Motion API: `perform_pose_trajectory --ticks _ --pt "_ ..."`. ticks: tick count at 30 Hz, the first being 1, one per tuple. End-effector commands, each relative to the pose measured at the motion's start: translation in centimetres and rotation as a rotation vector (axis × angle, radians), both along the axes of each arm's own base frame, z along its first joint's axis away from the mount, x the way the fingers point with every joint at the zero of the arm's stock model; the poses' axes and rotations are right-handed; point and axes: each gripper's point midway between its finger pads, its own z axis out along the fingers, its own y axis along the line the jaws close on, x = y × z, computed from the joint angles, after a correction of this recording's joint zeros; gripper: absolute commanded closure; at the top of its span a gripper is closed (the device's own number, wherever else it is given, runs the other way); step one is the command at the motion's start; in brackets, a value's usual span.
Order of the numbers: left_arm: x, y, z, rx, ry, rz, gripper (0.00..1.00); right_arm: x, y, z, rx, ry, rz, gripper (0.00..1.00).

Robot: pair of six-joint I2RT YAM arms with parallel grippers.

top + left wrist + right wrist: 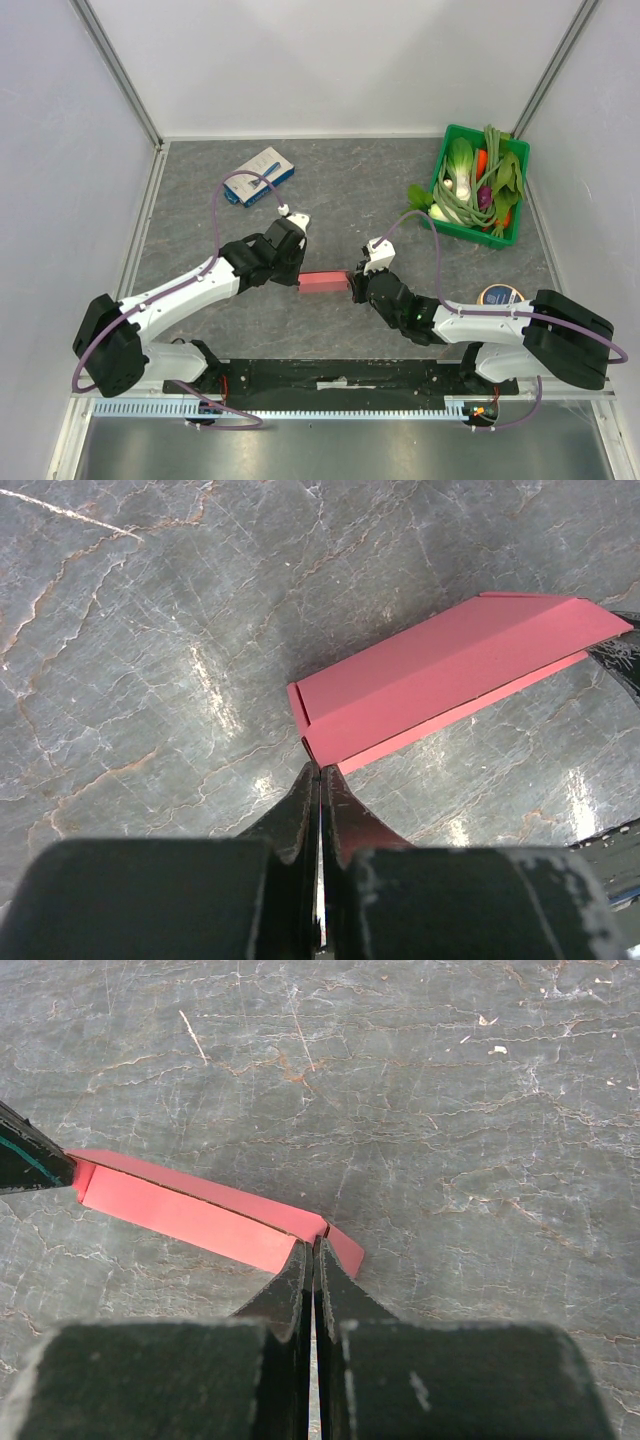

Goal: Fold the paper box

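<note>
The paper box is held above the table, with the left gripper and right gripper at its ends. A green basket of vegetables stands far right.

The paper box is a plain pink-red all over, with no print on it. My jaws are black, scuffed pale grey along their edges. The surface is dark grey with a stone pattern, veined in white and rusty brown. The flat box is white and blue. The crate is bright green, and its vegetables are green, white, orange and purple. My arms are white and black, with purple cables.
</note>
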Motion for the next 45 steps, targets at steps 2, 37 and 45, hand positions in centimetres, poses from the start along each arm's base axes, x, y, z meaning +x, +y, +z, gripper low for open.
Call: perform_pose_trajectory --ticks 2,37,45 --pt "0.8 -0.3 0.3 -0.008 -0.036 -0.004 0.98 -1.8 -1.5 -4.4 -0.15 0.109 0.048 1.0" --pt "-1.8 1.1 -4.7 -0.062 -0.078 0.114 0.98 -4.6 -0.5 2.9 0.028 0.288 0.112 0.3" --pt "-1.8 1.0 -5.0 -0.06 -0.071 0.141 0.98 -1.7 -3.0 5.3 0.5 0.601 -0.139 0.02"
